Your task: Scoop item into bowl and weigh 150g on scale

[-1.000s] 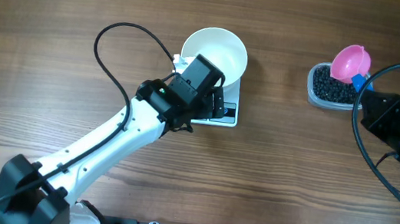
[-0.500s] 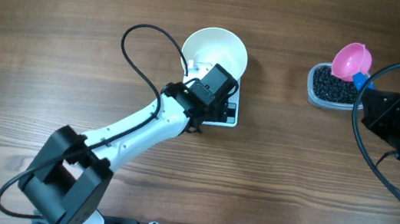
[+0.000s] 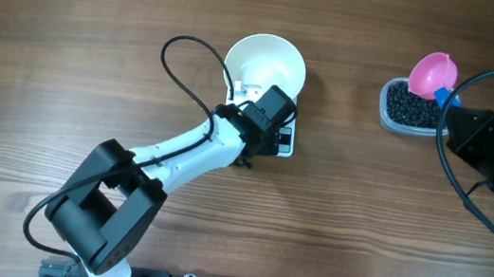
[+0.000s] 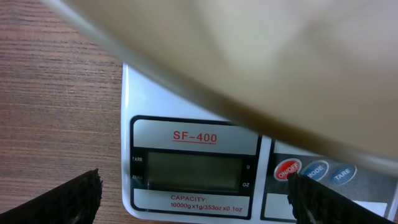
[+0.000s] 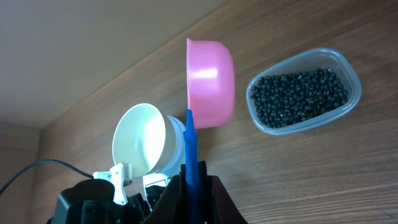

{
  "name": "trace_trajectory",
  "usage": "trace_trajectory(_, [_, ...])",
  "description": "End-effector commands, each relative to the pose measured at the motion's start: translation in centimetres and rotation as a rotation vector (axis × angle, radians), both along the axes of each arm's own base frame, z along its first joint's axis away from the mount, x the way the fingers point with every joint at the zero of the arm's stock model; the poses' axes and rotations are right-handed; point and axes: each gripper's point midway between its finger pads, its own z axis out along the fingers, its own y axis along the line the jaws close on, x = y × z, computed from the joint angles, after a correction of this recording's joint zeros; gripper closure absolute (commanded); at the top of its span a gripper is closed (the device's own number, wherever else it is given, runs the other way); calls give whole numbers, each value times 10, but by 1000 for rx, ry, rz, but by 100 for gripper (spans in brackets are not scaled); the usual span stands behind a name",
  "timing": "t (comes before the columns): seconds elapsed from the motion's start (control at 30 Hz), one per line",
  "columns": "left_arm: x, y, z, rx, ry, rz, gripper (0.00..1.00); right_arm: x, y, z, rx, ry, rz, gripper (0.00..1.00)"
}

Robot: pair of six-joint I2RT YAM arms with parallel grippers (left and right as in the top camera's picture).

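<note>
Pink scoop (image 5: 210,81) hangs unmoved at the upper right of the overhead view, just above the tub (image 5: 349,70) of beans (image 5: 295,93). Its blue handle is pinched in the closed right gripper (image 5: 189,180), and from above its cup looks empty. The change is on the other side: over the last second the left gripper has come down, with hardly any move sideways, to sit low over the button end of the scale (image 4: 155,99). The left gripper (image 4: 199,202) stands wide open and holds nothing. One fingertip shows in each lower corner of the wrist view, and the one at lower right sits just beside the red on/off button (image 4: 288,169). The display (image 4: 193,171) shows no digits, so I'd say the scale is not yet on. The bowl rests on the scale at upper centre of the overhead view, white and empty, while all the beans lie in the tub well apart to the right. To me this reads as a reach to switch on or zero the scale before any scooping, so the weighing itself has not begun. A careless press could nudge the scale or the bowl.
</note>
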Motion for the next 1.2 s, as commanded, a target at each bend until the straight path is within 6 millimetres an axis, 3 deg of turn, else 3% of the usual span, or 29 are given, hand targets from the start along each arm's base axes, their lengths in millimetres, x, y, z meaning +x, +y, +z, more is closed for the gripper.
trace_trajectory(0.0, [3, 4, -2, 23, -24, 23, 0, 2, -2, 7, -17, -22, 0, 96])
trace_trajectory(0.8, [5, 3, -21, 41, -7, 24, 0, 2, -2, 7, -17, -22, 0, 96])
trace_trajectory(1.17, [-6, 3, -26, 33, 50, 12, 0, 2, -2, 7, -17, -22, 1, 96])
